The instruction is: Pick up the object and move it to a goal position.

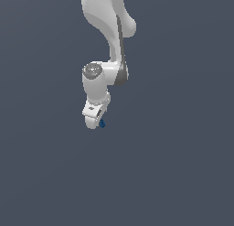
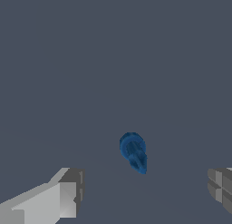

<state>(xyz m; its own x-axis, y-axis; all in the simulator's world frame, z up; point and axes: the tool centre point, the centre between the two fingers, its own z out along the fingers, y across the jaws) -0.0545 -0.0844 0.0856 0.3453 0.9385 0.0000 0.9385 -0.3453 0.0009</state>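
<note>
Where the wrist view is taken as the nearest look, two grey fingertips (image 2: 68,193) are seen at the lower corners of the picture, set wide apart with a broad gap between them. The gripper (image 2: 145,191) is thus spread, and nothing is clamped in it. Between the two fingertips, but beyond them and touching neither, the object (image 2: 133,152) is seen against a plain dark grey ground. It is a small dark blue blob of irregular form, longer than it is broad. One end is rounded and blunt; the other is drawn to a narrower tip. Faint lengthwise ridges are marked on its surface in a lighter blue. Its long axis is seen running slantwise, with the narrow end pointed toward the gap between the fingertips and the blunt end turned away from them.

Farther off, in the exterior view, the white arm (image 1: 107,33) is seen coming down from the upper edge, bent at a grey-capped joint. The gripper (image 1: 94,122) is carried at its lower end. The object (image 1: 102,124) is shown as a tiny blue speck just beside the gripper's tip, on the exterior view's right. Whether they touch cannot be told there.
</note>
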